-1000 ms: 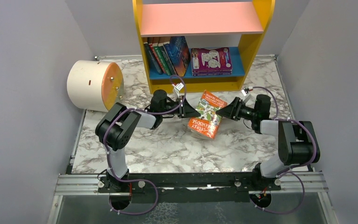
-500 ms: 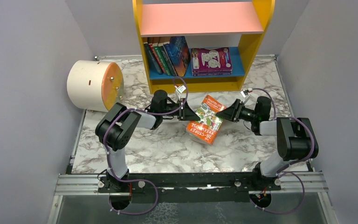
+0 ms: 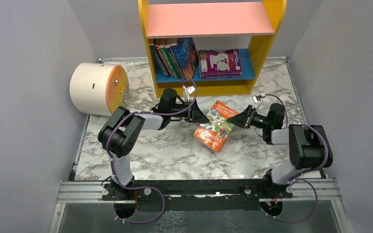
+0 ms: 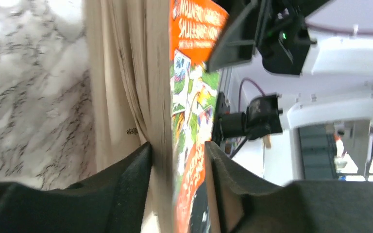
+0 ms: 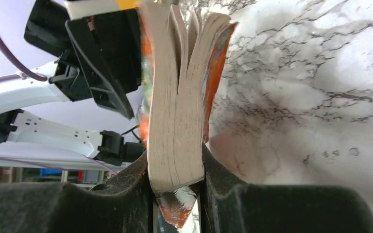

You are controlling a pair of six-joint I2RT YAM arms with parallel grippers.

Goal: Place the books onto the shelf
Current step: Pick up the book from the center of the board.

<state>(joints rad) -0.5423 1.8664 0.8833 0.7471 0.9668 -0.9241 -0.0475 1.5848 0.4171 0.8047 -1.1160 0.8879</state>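
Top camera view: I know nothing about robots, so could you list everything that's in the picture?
shelf: one, yellow sides, pink upper board, blue lower board; far edge of the table
upright books: about five, blue, red and green spines; lower board, left
stacked books: a few lying flat, purple on top; lower board, right
orange book: one; tilted, in front of the shelf, between the two arms
cylinder: one, cream with an orange end; on its side, left of the shelf
table: one, white and grey marble
arms: two, black and white; bolted at the near edge
left end effector: black; letting go of the orange book
right end effector: black; gripping its opposite edge
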